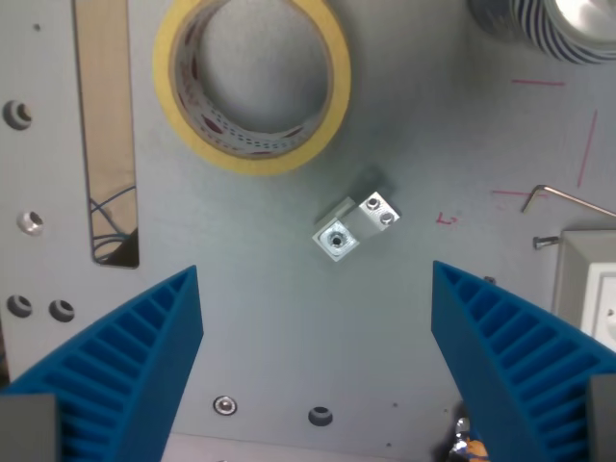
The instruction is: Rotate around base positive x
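The wrist view looks straight down on a grey metal worktop (pixel 404 318). The tool (pixel 318 332) stands wide, and nothing lies between its two blue ribbed fingers. One finger (pixel 125 371) fills the lower left of the frame, the other (pixel 515 361) the lower right, with a broad stretch of bare worktop between them.

A small metal block (pixel 354 227) lies near the middle of the frame, a little above the gap between the fingers and well clear of both. It sits turned at an angle to the frame edges. Its lower left face has a round hole with a screw or bolt in it, and its upper right part shows two small screw heads.

A roll of yellow tape (pixel 252 82) lies flat in the upper middle of the frame, above and to the left of the block and apart from it. A long narrow slot (pixel 108 135) runs down the left side of the frame; some thin wires show at its lower end. A striped round object (pixel 549 29) is cut off by the upper right corner. A thin bent metal key (pixel 568 199) lies at the right edge, just above a pale box (pixel 587 279) that is partly out of view. Thin red lines (pixel 539 83) are drawn on the worktop at the upper right. Several holes and screw heads dot the worktop along the left edge and near the bottom.
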You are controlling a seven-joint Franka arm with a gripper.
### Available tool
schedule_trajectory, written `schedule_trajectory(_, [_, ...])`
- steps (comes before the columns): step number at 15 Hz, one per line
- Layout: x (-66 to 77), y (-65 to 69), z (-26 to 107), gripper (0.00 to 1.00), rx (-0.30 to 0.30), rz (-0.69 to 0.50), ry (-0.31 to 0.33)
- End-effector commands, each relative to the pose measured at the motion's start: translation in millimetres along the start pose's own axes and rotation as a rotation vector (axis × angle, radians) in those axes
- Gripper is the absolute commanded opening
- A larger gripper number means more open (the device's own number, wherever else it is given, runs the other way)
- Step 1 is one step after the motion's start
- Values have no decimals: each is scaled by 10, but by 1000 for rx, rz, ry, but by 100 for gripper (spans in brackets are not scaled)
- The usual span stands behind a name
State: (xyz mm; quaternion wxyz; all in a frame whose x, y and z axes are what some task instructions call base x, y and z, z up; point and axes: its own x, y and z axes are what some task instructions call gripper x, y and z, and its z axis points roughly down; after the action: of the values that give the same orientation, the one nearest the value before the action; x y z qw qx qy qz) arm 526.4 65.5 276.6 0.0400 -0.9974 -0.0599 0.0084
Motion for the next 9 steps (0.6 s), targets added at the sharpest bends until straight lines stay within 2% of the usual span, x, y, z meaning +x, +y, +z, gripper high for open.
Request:
schedule_trajectory(1, [-4,42,-15,100,194,-20,32])
schedule_trajectory(9, [-4,42,-15,100,300,-23,44])
